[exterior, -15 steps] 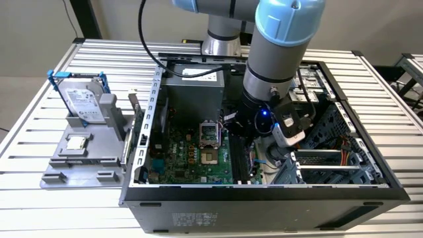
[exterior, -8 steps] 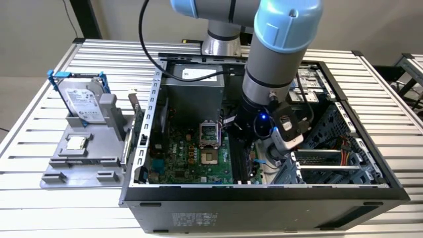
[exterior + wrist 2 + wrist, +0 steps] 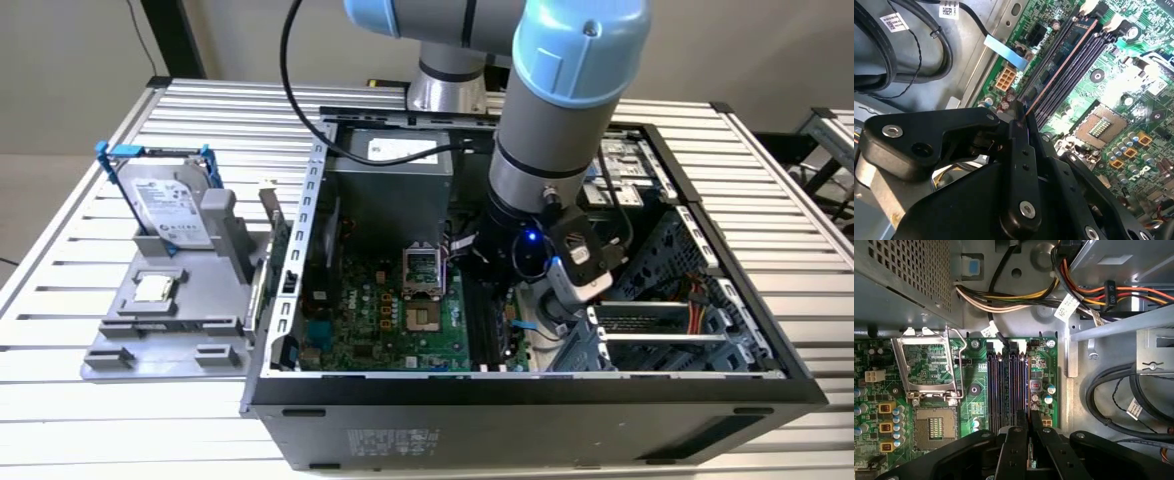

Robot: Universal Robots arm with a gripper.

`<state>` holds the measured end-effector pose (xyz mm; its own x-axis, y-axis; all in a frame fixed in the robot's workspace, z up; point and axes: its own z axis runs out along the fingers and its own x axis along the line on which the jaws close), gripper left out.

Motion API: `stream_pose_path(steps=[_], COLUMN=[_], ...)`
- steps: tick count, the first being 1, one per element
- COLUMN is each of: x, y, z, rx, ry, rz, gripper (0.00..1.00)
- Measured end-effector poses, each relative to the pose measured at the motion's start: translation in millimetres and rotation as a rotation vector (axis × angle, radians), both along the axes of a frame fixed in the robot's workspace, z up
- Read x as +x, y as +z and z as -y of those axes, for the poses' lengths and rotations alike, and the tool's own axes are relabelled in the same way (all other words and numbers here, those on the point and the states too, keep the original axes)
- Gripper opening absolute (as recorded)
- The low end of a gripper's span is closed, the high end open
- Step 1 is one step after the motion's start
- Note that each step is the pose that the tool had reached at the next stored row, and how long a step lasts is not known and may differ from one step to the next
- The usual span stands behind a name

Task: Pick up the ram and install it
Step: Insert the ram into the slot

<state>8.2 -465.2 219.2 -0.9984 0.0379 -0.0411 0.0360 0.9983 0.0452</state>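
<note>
The ram [image 3: 1061, 62] is a thin dark stick seen edge-on. It lies along one of the black memory slots [image 3: 1006, 385] on the green motherboard [image 3: 387, 320], on the side of the board away from the processor socket. My gripper [image 3: 1021, 117] is shut on its near end, one black finger [image 3: 1014, 450] on each side, and the same grip shows in the first wrist view [image 3: 1029, 429]. I cannot tell whether the stick is pressed fully into the slot. In the exterior view the arm's wrist [image 3: 534, 250] reaches down into the open computer case [image 3: 534, 385].
An open processor socket [image 3: 931, 425] lies beside the slots. Bundled cables [image 3: 1114, 290] and thick black cables [image 3: 904, 50] run close by inside the case. On the exterior view's left, a grey holder [image 3: 160, 330] carries a silver hard drive [image 3: 167, 200] and a small square chip [image 3: 156, 288].
</note>
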Motion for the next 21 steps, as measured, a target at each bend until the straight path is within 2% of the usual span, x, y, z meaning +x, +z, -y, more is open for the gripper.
stream_pose_path(steps=[3, 5, 7, 9, 11, 13, 18, 19, 21], x=[-0.1, -0.2, -0.1, -0.1, 0.2, 1.0, 2.5, 2.9, 4.5], y=[0.0, 0.1, 0.2, -0.7, -2.7, -4.7, -4.8, -4.8, -4.6], z=[0.0, 0.0, 0.0, 0.0, 0.0, 0.0, 0.0, -0.2, -1.0], rx=[-0.0062, -0.0072, -0.0075, -0.0082, -0.0109, -0.0140, -0.0170, -0.0200, -0.0316], ry=[0.019, 0.039, 0.055, 0.056, 0.056, 0.056, 0.056, 0.056, 0.056], rz=[0.0001, -0.0004, -0.0034, -0.0086, -0.0115, -0.0119, -0.0122, -0.0123, -0.0129], gripper=[0.00, 0.00, 0.00, 0.00, 0.00, 0.00, 0.00, 0.00, 0.00])
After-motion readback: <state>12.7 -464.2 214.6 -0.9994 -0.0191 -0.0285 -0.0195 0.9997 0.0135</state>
